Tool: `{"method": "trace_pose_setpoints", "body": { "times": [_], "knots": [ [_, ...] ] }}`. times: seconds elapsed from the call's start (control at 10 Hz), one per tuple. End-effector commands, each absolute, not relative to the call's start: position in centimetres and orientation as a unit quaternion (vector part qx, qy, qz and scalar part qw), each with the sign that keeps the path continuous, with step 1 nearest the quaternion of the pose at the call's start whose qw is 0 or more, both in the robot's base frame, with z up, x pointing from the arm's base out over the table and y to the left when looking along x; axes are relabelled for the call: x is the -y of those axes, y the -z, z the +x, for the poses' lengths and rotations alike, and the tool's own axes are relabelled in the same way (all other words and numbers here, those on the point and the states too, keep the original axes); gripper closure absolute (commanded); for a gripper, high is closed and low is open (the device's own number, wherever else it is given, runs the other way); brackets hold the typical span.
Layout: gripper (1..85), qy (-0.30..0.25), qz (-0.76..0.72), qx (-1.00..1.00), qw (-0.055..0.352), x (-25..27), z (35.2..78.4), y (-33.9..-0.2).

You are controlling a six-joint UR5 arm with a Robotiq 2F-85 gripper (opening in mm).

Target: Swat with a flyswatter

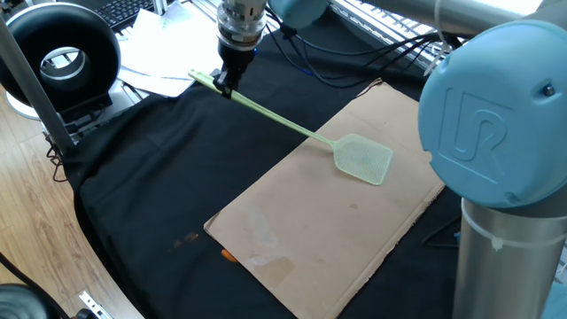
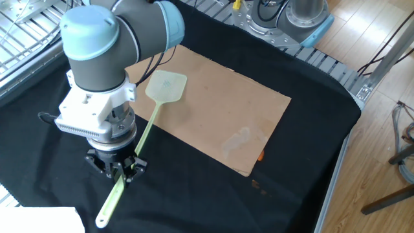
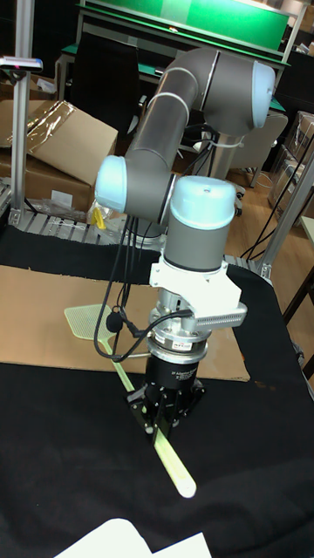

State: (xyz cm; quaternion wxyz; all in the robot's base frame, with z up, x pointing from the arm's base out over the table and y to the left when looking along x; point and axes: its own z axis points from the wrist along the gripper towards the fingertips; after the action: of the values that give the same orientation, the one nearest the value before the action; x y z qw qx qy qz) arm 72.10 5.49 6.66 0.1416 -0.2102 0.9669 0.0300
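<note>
Step in hand, as I judge it: mid-swat, swatter gripped and head poised over the target area; whether this is upstroke or downstroke cannot be read from one instant.

Left to right in one fixed view: gripper (image 1: pixel 224 84) is at the far left end of the tool, fingers closed on the handle of the swatter (image 1: pixel 292 128) close to its butt end, a short stub sticking out beyond the jaws. Handle runs diagonally right and toward the camera over the black cloth (image 1: pixel 151 168). Head sits at the right, over the cardboard (image 1: pixel 310 221) near its far edge.

Other fixed view: gripper (image 2: pixel 116 167) low at left, swatter (image 2: pixel 145 126) rising up-right to the head over the cardboard's (image 2: pixel 220 110) left corner. A faint shadow under the head suggests it is slightly off the board; contact cannot be confirmed.

Tall fixed view: gripper (image 3: pixel 171 404) points straight down, swatter (image 3: pixel 122 370) passing through it, head at left above the cardboard (image 3: pixel 35 318).

Next move calls for: a wrist pitch to drive the head flat onto the board, grip held firm so the thin handle does not rotate in the jaws.

Swatter appearance: pale green plastic, long thin straight handle, squarish perforated head, semi-translucent. Likely flexes on impact.
</note>
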Motion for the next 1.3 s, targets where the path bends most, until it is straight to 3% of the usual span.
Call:
{"method": "trace_pose_setpoints", "body": {
  "times": [0.0,1.2],
  "knots": [
    [84.3,-0.055,-0.202,-0.961,0.180,-6.5,73.1,-6.9],
    [84.3,-0.077,-0.192,-0.951,0.228,-7.4,74.0,-6.1]
  ]
}}
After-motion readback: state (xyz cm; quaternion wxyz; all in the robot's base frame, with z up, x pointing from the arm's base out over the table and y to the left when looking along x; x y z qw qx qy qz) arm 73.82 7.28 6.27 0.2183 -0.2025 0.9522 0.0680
